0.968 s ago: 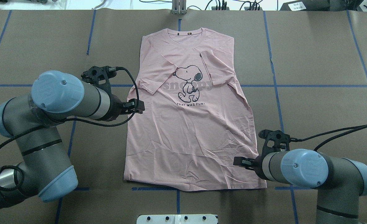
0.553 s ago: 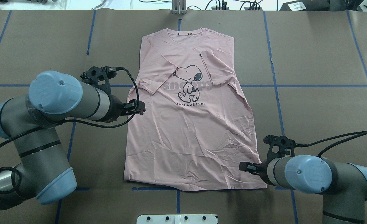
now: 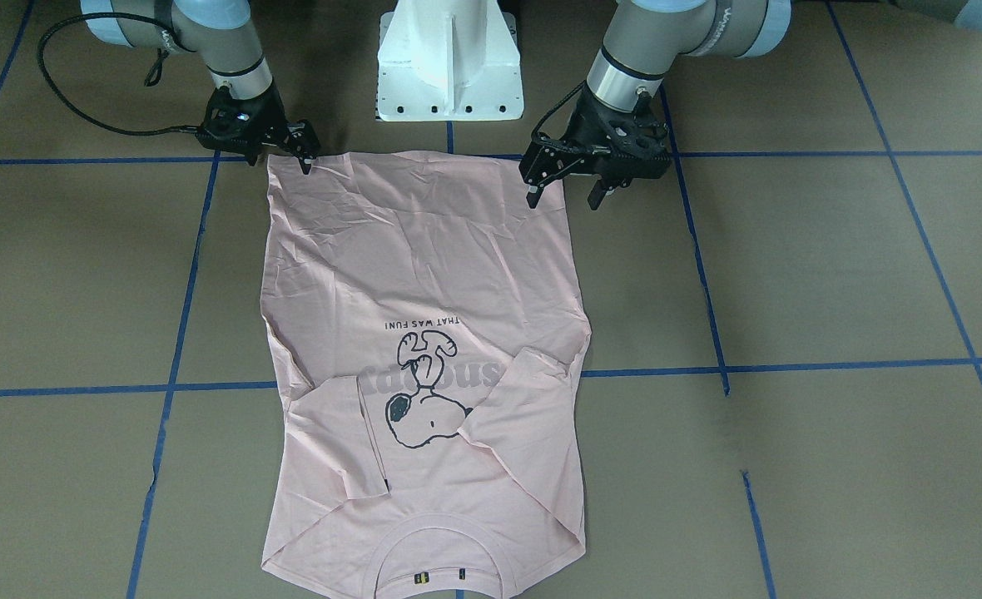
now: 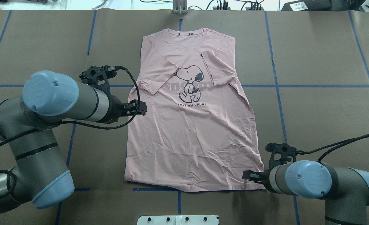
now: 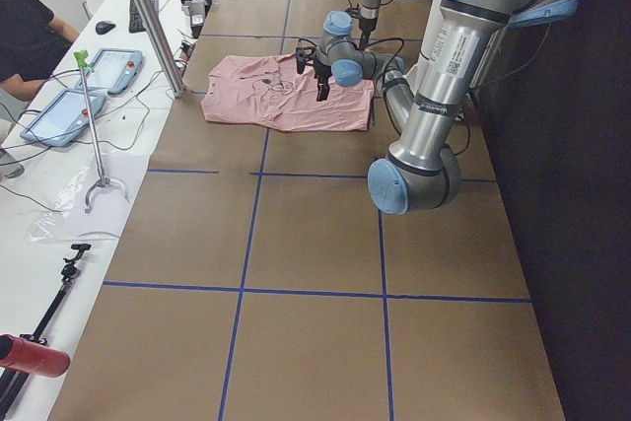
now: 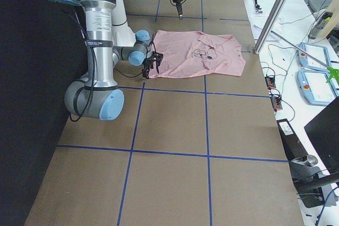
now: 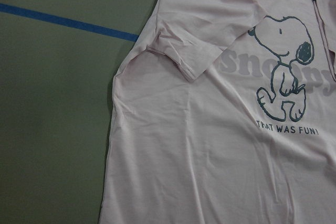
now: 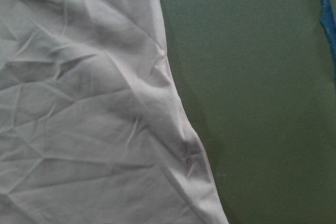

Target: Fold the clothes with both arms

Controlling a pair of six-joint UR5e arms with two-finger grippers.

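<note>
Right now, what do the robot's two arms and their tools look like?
The left arm and right arm are grey metal tubes with rounded light blue joint caps. The left tool and right tool are black, with two fingers. A black cable runs to each wrist.

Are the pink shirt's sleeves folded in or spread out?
Folded in: both sleeves of the pale pink cotton T-shirt lie over its chest.

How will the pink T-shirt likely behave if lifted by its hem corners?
Probably floppy: the T-shirt lies flat and creased, so it should drape and sag between grips. Likely light, being thin fabric. Its folded-in sleeves may fall open when raised.
</note>
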